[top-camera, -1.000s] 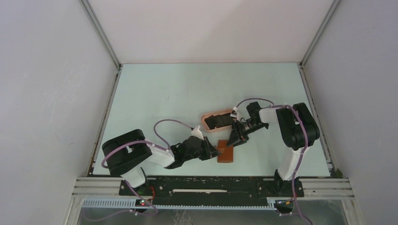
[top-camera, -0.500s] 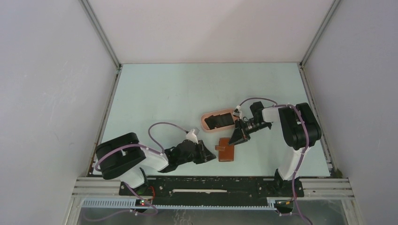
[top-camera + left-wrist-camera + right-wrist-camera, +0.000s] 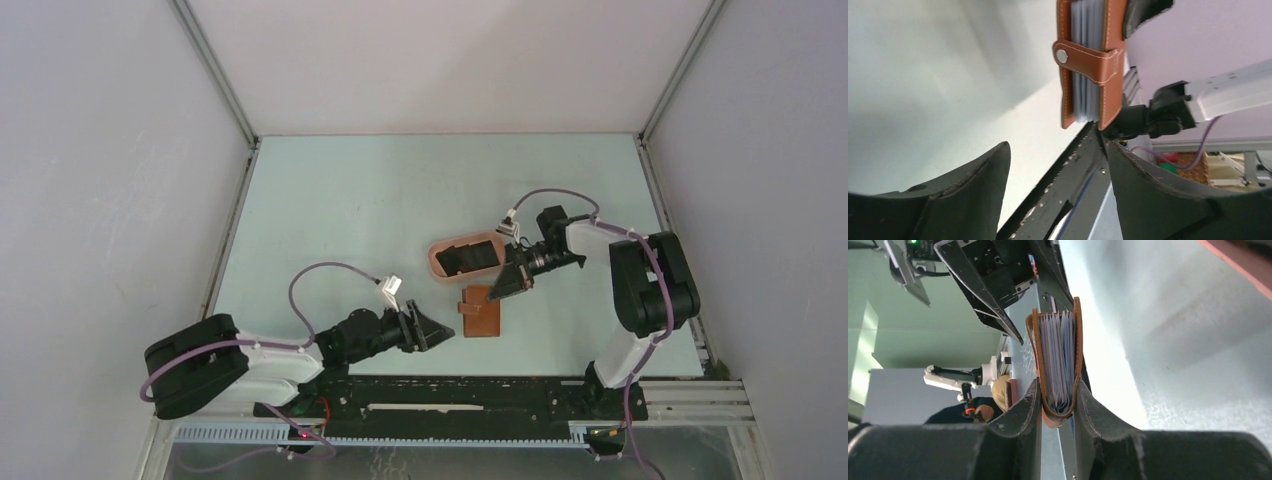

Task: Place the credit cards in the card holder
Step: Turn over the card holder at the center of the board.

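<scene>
**Two arms, one closed wallet pinched at its far end**

Nearest, the left arm [image 3: 250,355] lies low along the near-left edge of the pale green tabletop [image 3: 350,200]. The left jaws stand wide and hold nothing, just left of the wallet and apart from it. The reddish-brown leather card holder [image 3: 482,314] is at the near middle of the tabletop, folded shut. Its snap tab [image 3: 1088,61] is fastened across the left edge, and greyish pockets [image 3: 1057,360] show between the covers. The right arm [image 3: 640,280] reaches in from the right, and the right jaws are narrow, clamped on the wallet's far end. Just beyond, a pink oval tray [image 3: 436,262] holds several black flat cards [image 3: 462,261].
</scene>
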You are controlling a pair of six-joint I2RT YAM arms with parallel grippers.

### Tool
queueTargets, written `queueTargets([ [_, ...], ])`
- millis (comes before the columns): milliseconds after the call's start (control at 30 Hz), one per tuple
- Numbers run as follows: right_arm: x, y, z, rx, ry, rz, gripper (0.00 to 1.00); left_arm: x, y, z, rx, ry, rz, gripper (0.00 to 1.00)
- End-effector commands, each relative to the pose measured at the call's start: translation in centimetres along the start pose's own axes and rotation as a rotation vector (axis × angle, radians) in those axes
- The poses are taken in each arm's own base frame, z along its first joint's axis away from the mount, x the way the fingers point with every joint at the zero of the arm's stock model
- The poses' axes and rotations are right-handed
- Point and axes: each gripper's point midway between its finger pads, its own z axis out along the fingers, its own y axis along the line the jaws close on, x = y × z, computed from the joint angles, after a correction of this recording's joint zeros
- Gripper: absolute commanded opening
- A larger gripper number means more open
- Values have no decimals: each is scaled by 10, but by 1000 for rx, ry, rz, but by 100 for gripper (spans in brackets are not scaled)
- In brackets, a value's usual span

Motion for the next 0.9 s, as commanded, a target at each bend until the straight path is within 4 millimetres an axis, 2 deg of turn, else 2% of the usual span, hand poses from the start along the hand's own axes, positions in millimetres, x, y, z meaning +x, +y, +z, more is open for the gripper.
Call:
queueTargets([
  [0,-14,53,-8,-149,-49,-170,0,-13,-42,-5,182,-44,59,78],
  [67,-14,61,-9,-165,-55,-197,0,-16,-56,-6,242,-52,64,79],
  [233,-15,75,-9,-193,-60,-240,0,-18,-75,1,325,-50,57,85],
  [400,-15,78,-9,-200,-60,-246,0,-17,-93,6,427,-45,21,95],
  [567,-15,77,-8,-201,-54,-242,0,-12,-103,18,454,-18,11,94],
  [700,-14,78,-6,-200,-44,-246,0,-16,-104,22,447,-31,1,90],
  [867,-13,79,-3,-198,-30,-254,0,-10,-104,36,439,10,-34,66],
])
